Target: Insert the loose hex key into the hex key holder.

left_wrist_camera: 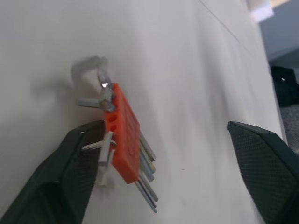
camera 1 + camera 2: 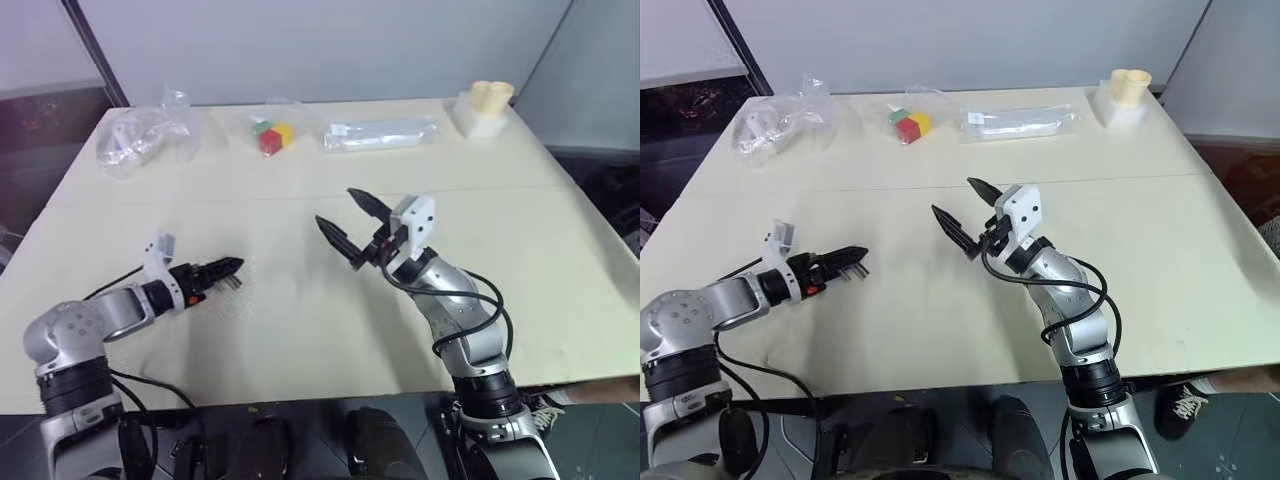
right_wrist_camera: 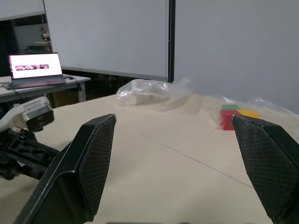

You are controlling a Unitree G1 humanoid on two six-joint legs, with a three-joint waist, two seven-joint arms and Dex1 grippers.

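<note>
Toy cubes (image 2: 272, 136) beside plastic bag (image 2: 143, 136)

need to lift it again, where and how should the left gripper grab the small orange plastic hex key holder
Grip the small orange plastic hex key holder across its two broad flat faces, at mid-block. It seems to stand on edge on the beige table, with grey keys sticking out at both ends, so come along the table from its side, as the open left gripper already straddles it.
</note>
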